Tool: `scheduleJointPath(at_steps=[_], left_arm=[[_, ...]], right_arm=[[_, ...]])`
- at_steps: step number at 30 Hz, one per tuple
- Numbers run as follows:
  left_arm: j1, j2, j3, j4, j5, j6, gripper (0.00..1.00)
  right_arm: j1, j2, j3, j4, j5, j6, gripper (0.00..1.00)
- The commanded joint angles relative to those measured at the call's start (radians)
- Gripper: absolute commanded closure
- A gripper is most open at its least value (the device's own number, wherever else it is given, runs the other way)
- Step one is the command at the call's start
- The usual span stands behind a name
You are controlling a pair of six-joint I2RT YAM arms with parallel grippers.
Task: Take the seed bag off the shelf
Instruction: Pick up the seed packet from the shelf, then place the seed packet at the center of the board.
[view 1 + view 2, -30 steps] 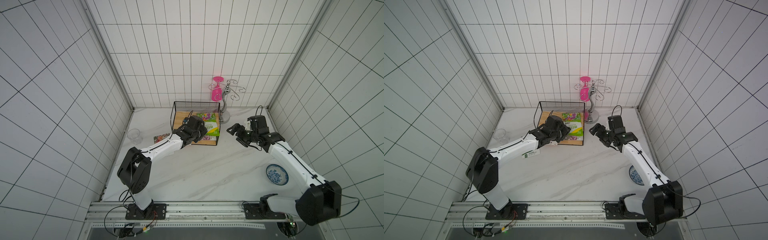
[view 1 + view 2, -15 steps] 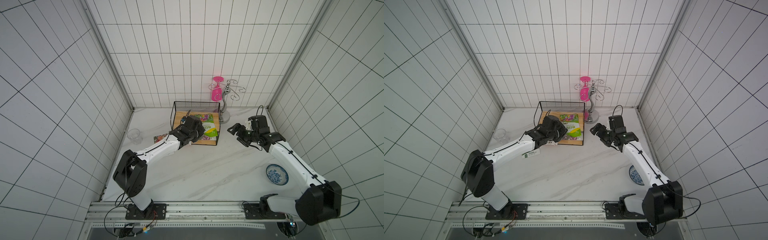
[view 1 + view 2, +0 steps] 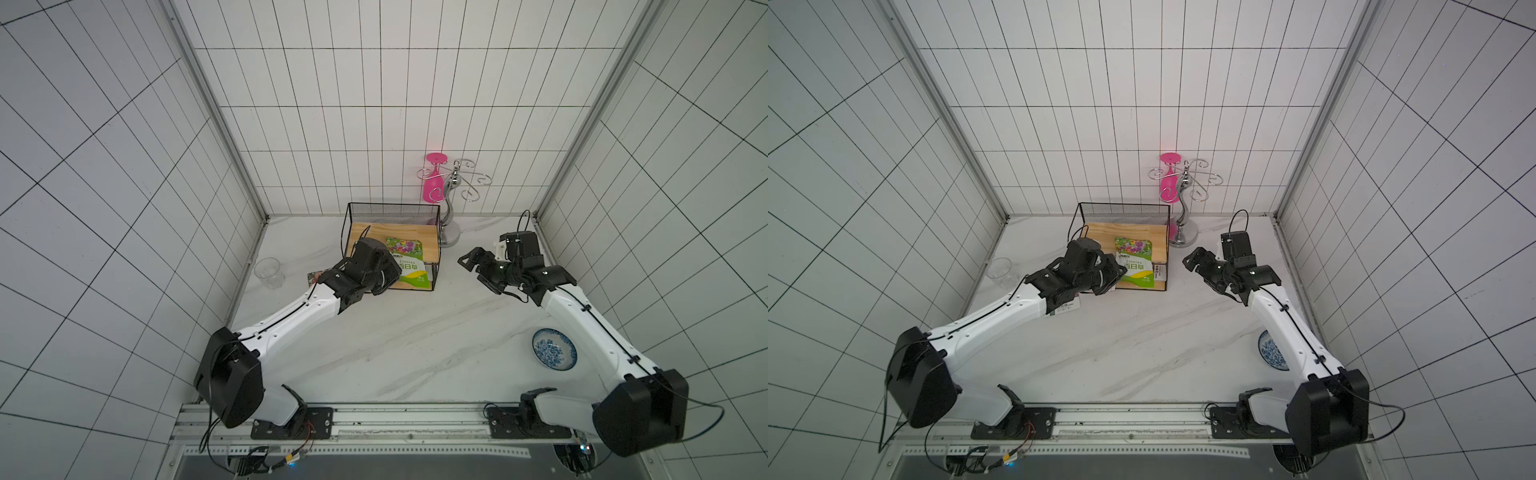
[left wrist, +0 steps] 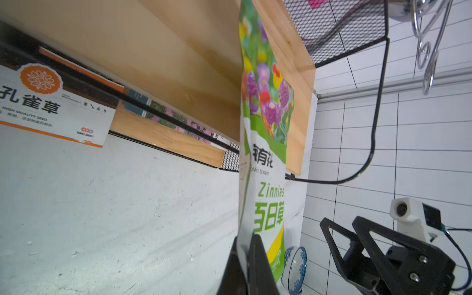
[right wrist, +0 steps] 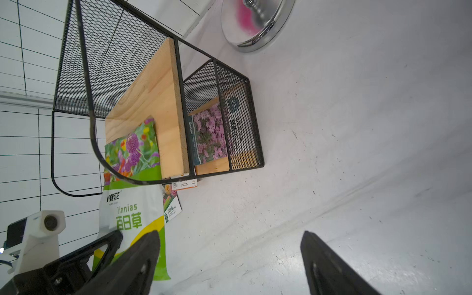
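Left wrist view, left end effector point(image 4: 246, 244) pinched shut on seed bag point(image 4: 268, 204) edge

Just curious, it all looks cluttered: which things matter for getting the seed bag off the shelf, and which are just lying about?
In the job: zinnia seed bag, wire shelf, left jaws shut on the bag.
Lying about: glass cup, blue-patterned bowl, silver glass stand, pink goblet, other seed packets, right jaws open.

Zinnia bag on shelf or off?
Partly on: seed bag top lies on the shelf, bottom overhangs its front edge, clamped by left gripper.
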Motion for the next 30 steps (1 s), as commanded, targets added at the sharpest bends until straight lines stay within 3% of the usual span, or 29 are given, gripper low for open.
scheduleJointPath(at_steps=[1, 8, 14, 30], left_arm=[[0.019, -0.019, -0.008, -0.076, 0.112, 0.091, 1.0], [0.007, -0.048, -0.15, 0.046, 0.258, 0.06, 1.0], [0.005, -0.064, -0.244, 0.079, 0.307, 0.067, 1.0], [-0.063, 0.199, -0.243, 0.283, 0.478, 0.072, 1.0]], right_arm=[[-0.013, -0.021, -0.008, -0.025, 0.02, -0.023, 0.09], [-0.018, -0.015, -0.012, -0.025, 0.035, -0.029, 0.09], [-0.022, -0.022, -0.011, -0.031, 0.048, -0.034, 0.09], [-0.03, -0.018, 0.019, -0.068, 0.083, -0.051, 0.09]])
